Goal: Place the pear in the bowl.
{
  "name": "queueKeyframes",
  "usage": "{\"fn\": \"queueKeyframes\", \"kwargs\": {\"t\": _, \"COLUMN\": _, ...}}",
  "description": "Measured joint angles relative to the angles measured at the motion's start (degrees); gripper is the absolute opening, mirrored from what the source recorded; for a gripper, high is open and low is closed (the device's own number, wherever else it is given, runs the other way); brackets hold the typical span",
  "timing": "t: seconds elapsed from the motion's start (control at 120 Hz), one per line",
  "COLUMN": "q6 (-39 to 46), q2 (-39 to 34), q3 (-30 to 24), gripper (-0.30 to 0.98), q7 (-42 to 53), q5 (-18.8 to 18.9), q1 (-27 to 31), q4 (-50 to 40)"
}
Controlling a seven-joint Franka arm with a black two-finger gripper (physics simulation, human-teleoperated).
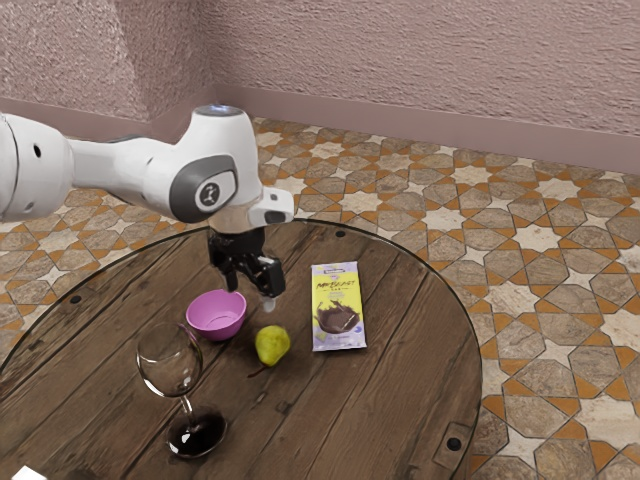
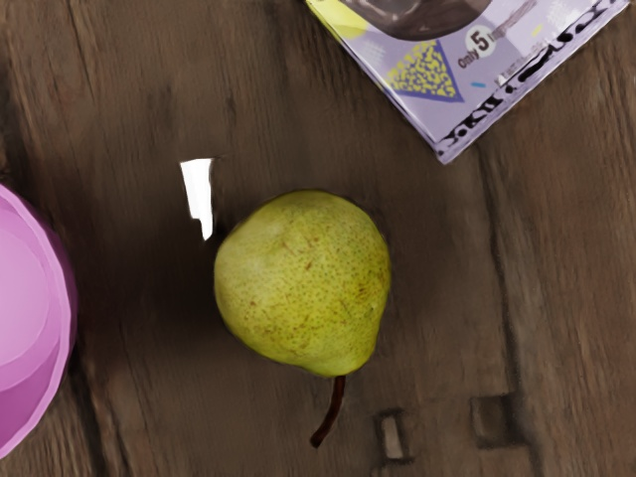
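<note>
Pear (image 1: 272,345) observed on the round wooden worktop (image 1: 392,375), outside the bowl, its stem toward 7 o'clock in the exterior view. Taking the pear as dial centre in that view: pink bowl (image 1: 216,316) at 10 o'clock, near but apart; chocolate bar (image 1: 338,308) at 2, lying flat; wine glass (image 1: 187,405) at 8, upright. Tool (image 1: 252,291) noted raised above the worktop, between 11 and 12, its two fingers spread, pinching nothing.
</note>
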Motion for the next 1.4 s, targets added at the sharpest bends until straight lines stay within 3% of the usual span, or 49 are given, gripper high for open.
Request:
{"fn": "queueKeyframes", "kwargs": {"t": 0.217, "q6": 4.59, "q2": 6.27, "q3": 0.02, "gripper": 0.69, "q7": -14.11, "q5": -2.91, "q1": -0.15, "q4": 0.11}}
{"fn": "queueKeyframes", "kwargs": {"t": 0.467, "q6": 7.19, "q2": 10.97, "q3": 0.1, "gripper": 0.66, "q7": -25.46, "q5": -3.36, "q1": -0.24, "q4": 0.88}}
{"fn": "queueKeyframes", "kwargs": {"t": 0.767, "q6": 10.83, "q2": 15.08, "q3": 0.18, "gripper": 0.62, "q7": -31.9, "q5": -2.92, "q1": -0.39, "q4": 2.14}}
{"fn": "queueKeyframes", "kwargs": {"t": 0.933, "q6": 12.55, "q2": 16.32, "q3": 0.25, "gripper": 0.49, "q7": -33.99, "q5": -2.86, "q1": -0.41, "q4": 2.08}}
{"fn": "queueKeyframes", "kwargs": {"t": 1.1, "q6": 13.24, "q2": 14.88, "q3": 0.62, "gripper": 0.31, "q7": -35.44, "q5": -2.54, "q1": -0.64, "q4": 1.9}}
{"fn": "queueKeyframes", "kwargs": {"t": 1.217, "q6": 12.21, "q2": 7.02, "q3": 0.65, "gripper": 0.18, "q7": -36.39, "q5": -1.89, "q1": -0.37, "q4": 0.96}}
{"fn": "queueKeyframes", "kwargs": {"t": 1.4, "q6": 8.96, "q2": 1.42, "q3": 1.09, "gripper": 0.08, "q7": -37.48, "q5": -0.99, "q1": 5.57, "q4": 0.82}}
